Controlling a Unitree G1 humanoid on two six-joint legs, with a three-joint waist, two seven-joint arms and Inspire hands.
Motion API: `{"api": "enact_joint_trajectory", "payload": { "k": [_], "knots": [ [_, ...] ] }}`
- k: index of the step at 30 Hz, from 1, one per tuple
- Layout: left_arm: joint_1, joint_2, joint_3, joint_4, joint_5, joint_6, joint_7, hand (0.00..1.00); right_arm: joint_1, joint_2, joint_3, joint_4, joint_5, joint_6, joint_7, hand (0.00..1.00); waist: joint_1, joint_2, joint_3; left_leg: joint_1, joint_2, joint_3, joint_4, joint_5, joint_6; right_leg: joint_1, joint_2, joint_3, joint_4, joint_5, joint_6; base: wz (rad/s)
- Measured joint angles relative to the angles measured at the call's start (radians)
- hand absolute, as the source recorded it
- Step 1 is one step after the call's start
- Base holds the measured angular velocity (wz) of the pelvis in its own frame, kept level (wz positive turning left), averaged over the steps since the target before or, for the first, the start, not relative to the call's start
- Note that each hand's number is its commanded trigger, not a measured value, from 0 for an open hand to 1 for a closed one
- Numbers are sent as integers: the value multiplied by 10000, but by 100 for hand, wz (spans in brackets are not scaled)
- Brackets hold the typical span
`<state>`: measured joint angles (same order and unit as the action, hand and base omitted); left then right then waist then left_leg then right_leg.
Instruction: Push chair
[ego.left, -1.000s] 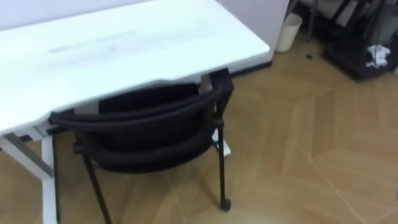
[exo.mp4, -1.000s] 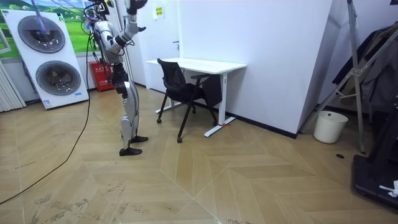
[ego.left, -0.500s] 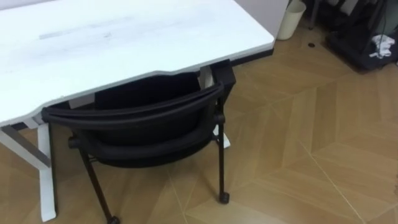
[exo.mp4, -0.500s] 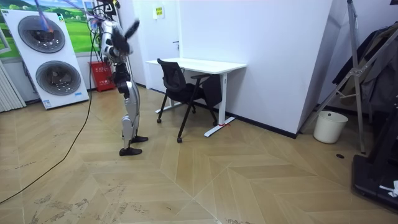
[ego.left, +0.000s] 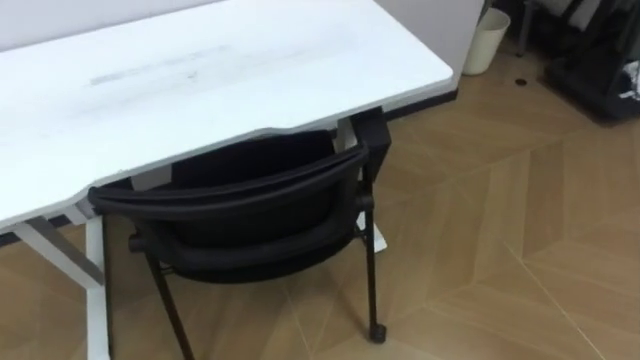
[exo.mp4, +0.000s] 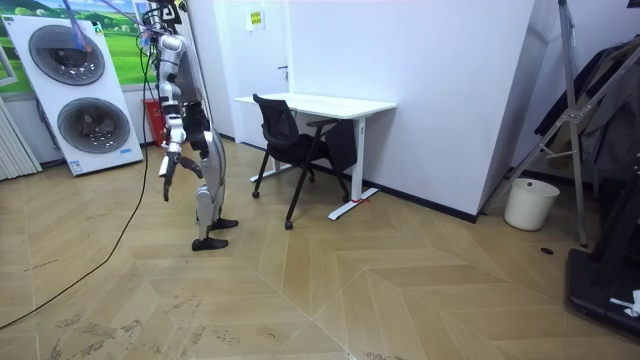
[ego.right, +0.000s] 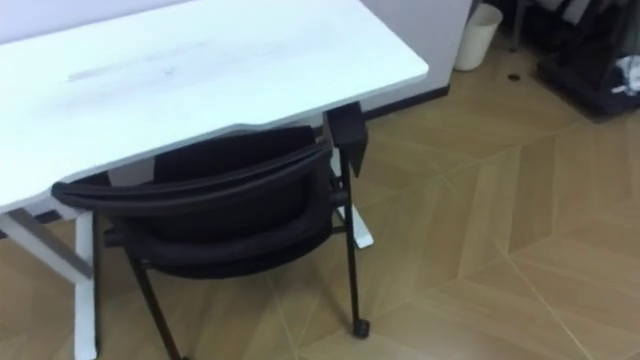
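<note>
Black chair (ego.left: 240, 215) sits at the white desk (ego.left: 200, 80), seat partly under the top, backrest facing robot. Robot stands a bit back from it — one hand (exo.mp4: 166, 172) hangs by its side, fingers can't tell. Fits pre-push or done; can't say which.

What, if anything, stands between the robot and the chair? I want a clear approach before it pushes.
Nothing visible does: bare wooden floor lies between the robot and the black chair, which stands at the white desk. One hand hangs low beside its body.
</note>
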<state>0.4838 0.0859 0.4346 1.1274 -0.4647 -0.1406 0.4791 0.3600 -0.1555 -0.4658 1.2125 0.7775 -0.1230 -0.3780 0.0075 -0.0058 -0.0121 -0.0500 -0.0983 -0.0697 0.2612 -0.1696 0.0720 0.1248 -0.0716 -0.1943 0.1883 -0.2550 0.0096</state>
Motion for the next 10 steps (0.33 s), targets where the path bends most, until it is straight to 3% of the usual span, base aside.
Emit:
{"api": "enact_joint_trajectory", "payload": {
  "k": [4,6,10],
  "knots": [
    [-656,58,-1120,405,1177,523,-1480,0,-476,79,1163,407,-411,501,1350,0,-60,4,9,28,-4,40,-1,0,10,9,41,185,-17,66,31,-4],
    [-1302,154,-1896,462,1580,840,-2289,0,-907,123,1749,366,-378,749,2100,0,-100,19,24,33,-16,37,-1,2,16,0,90,240,-32,95,40,-4],
    [-2178,160,-2331,405,2254,1063,-3082,0,-1561,207,2338,364,-707,950,2985,0,-247,-2,48,57,-13,74,-17,34,77,-39,135,308,-61,122,17,-6]
  ]
}}
